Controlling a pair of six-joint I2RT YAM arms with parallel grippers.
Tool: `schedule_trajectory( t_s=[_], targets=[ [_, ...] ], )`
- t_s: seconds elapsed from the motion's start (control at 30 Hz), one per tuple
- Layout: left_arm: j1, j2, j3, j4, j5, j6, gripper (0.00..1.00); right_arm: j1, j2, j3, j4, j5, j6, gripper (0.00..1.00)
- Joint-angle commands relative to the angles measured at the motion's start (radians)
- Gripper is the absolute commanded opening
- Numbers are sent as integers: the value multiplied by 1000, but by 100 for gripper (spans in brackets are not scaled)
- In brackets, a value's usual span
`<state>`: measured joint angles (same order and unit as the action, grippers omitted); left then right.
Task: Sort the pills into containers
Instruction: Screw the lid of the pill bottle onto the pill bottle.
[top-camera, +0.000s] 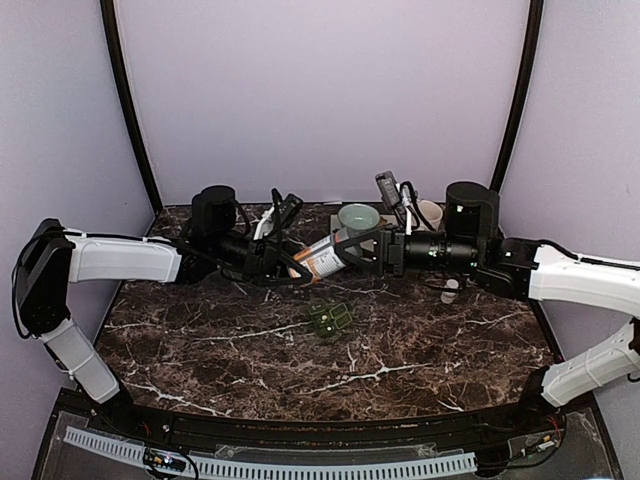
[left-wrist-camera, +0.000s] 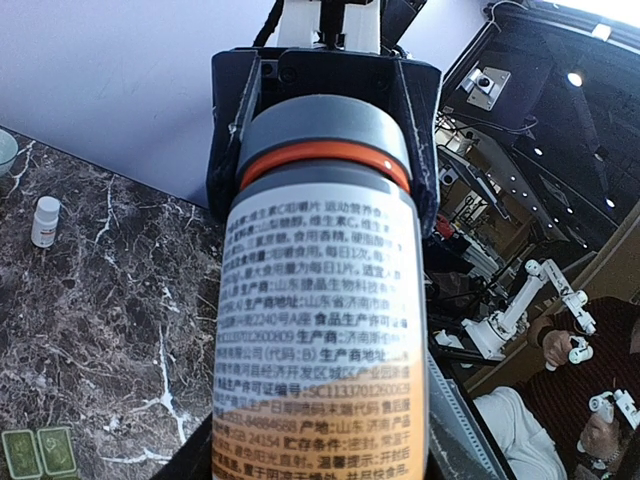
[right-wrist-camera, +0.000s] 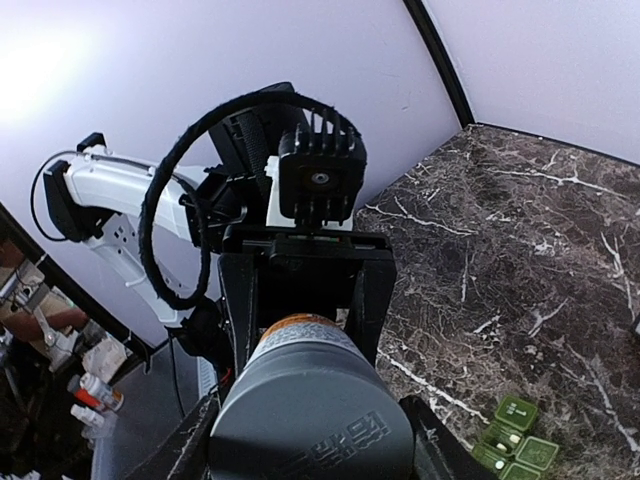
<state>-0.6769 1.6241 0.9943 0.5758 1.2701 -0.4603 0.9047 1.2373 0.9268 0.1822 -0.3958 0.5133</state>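
Left claw (top-camera: 298, 264) gripping bottle (left-wrist-camera: 320, 330), right claw (top-camera: 352, 252) — cap (left-wrist-camera: 325, 125)

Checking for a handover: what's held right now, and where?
The bottle, in mid-air: the left fingers grip its labelled body, and the right fingers clamp its grey cap.
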Motion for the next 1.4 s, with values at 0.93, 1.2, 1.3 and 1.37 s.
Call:
schedule_trajectory(
  t_s=[0.93,1.2,1.3,1.37],
  targets=[
    [-63,-210,4,-199,-532,422,0,-6,122,149,-86,82,275,16],
    [-190,-259,-30,-208,-852,636,0,-6,197,255,-194,104,355,15],
    [-226,-286,-63,-164,-957,686,0,-6,228,277,-236,90,385,13],
    [-244,-301,-82,-137,-1012,714,0,-6,244,279,-254,93,404,12]
  ],
)
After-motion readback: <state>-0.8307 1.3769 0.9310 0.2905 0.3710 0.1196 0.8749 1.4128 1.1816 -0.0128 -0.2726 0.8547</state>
